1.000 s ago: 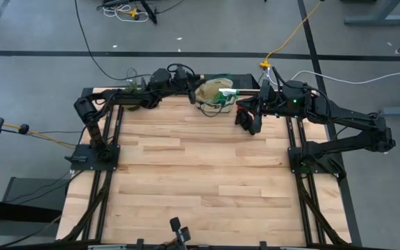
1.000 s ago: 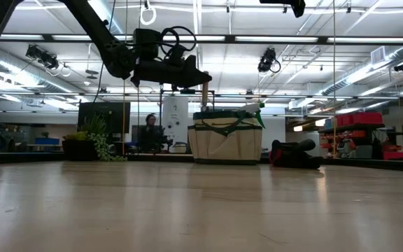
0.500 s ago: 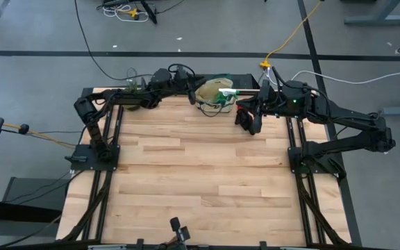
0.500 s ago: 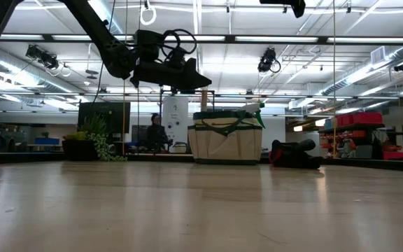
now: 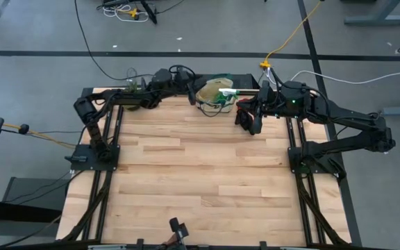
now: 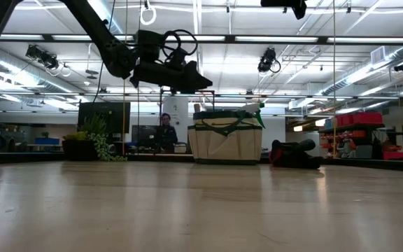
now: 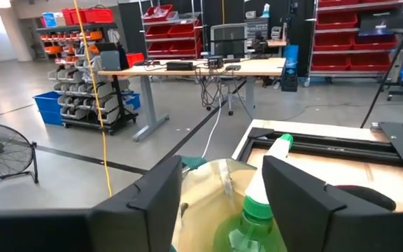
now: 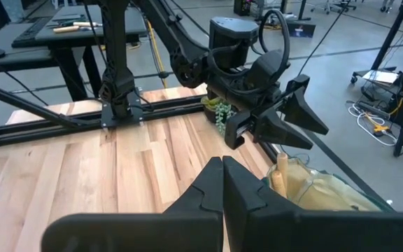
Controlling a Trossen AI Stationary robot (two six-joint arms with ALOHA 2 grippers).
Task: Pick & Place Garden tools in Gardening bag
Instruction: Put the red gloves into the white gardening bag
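Wooden plank table (image 5: 200, 180), grey workshop floor around; gardening bag (image 6: 225, 140) at far edge, left gripper (image 6: 200, 81) spread above it, right gripper (image 8: 222, 183) pressed together

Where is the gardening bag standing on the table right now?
In the high view, the gardening bag stands at the table's far edge, between the left gripper and the right gripper.

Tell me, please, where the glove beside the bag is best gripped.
Pinch the glove at its bunched middle, from straight above: it lies low and limp on the table, apart from the bag, so its sides probably offer little to grip.
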